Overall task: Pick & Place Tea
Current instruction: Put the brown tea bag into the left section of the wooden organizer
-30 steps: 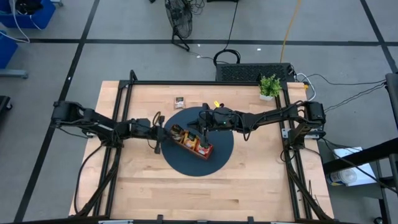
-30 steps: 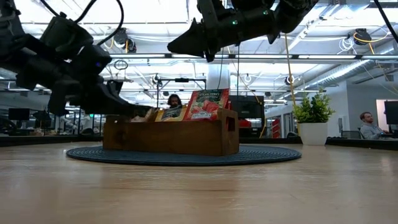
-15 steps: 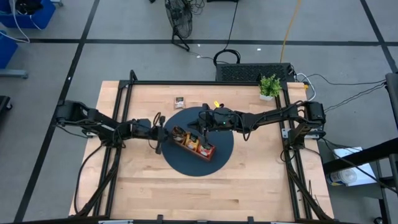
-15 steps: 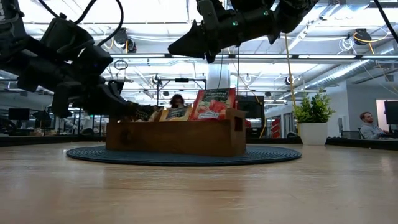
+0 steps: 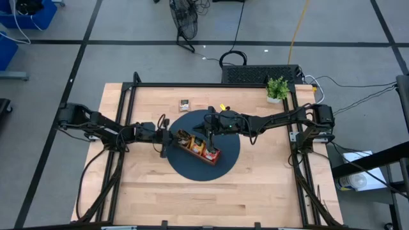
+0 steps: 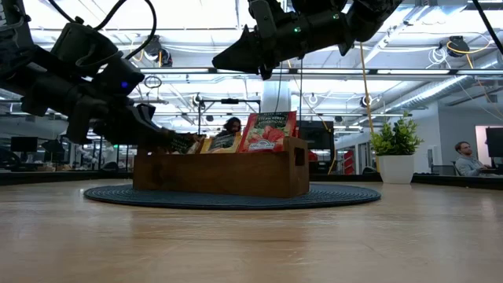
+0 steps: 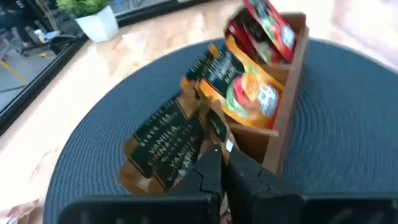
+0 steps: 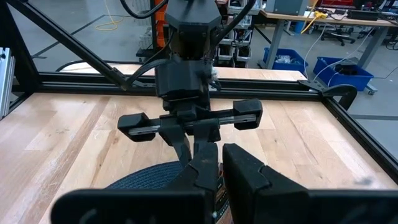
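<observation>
Your left gripper (image 5: 167, 137) sits low at the tray's (image 6: 220, 174) end nearest the counter's left edge, jaws closed on a brown sachet (image 7: 163, 144) at the end compartment. Your right gripper (image 5: 208, 130) hangs above the tray, jaws narrow, nothing held. Tray lies on the mat (image 5: 227, 156) mid-counter. Orange sachets (image 7: 249, 96) fill the middle compartment, red ones (image 7: 264, 31) the far one. One sachet (image 5: 185, 104) lies loose near the far edge.
</observation>
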